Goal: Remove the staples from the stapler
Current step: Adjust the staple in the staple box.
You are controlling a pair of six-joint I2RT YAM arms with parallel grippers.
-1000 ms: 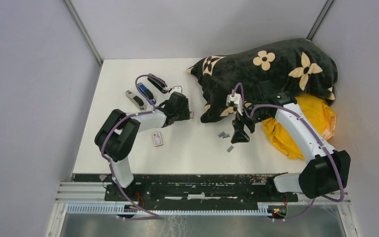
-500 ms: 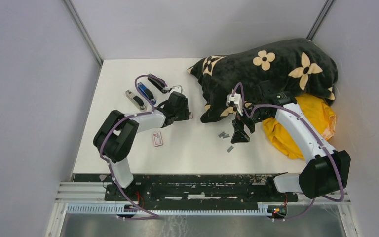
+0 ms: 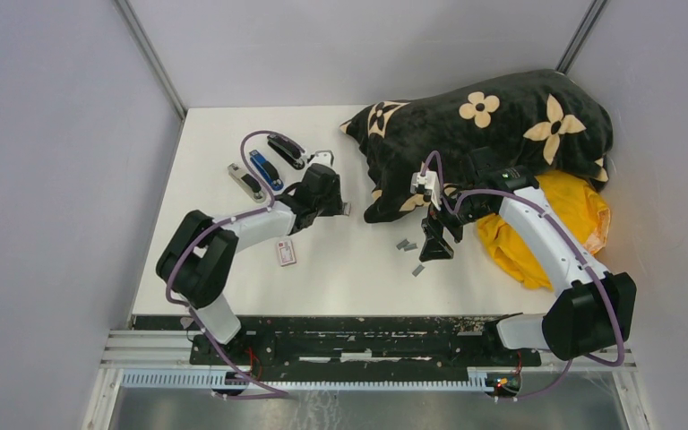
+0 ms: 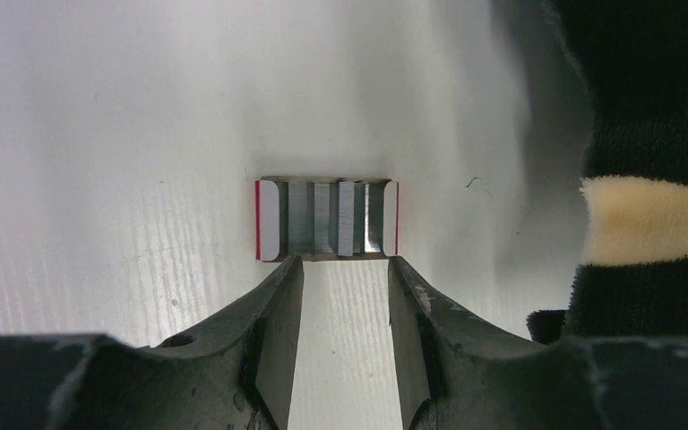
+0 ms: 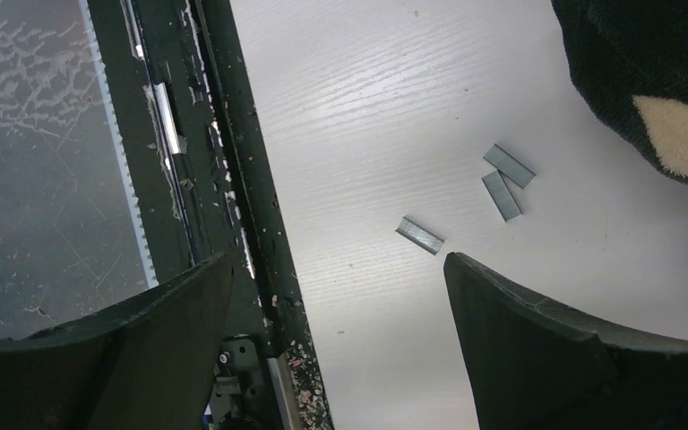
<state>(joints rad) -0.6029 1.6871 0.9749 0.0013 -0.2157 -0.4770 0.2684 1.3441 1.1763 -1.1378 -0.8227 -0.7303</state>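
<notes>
Three staplers lie at the back left: a black one [image 3: 285, 150], a blue one [image 3: 266, 169] and a silver-and-black one [image 3: 245, 181]. My left gripper [image 3: 339, 204] is open and empty, its tips [image 4: 342, 260] at the near edge of a small red-edged tray [image 4: 267, 219] that holds grey staple strips [image 4: 348, 219]. Three loose staple strips [image 3: 409, 251] lie on the white table beside my right gripper [image 3: 436, 245]. The right wrist view shows them [image 5: 421, 235] ahead of the wide-open, empty right gripper [image 5: 336, 260].
A small red-and-white cardboard box [image 3: 286, 253] lies by the left forearm. A black blanket with cream flowers [image 3: 493, 121] and a yellow cloth [image 3: 573, 210] fill the back right. The blanket's edge [image 4: 649, 107] is just right of the tray. The table's front rail [image 5: 233, 179] is near the right gripper.
The left arm's elbow has swung down and to the left. Its gripper stays by the small tray. The right arm has not moved.
</notes>
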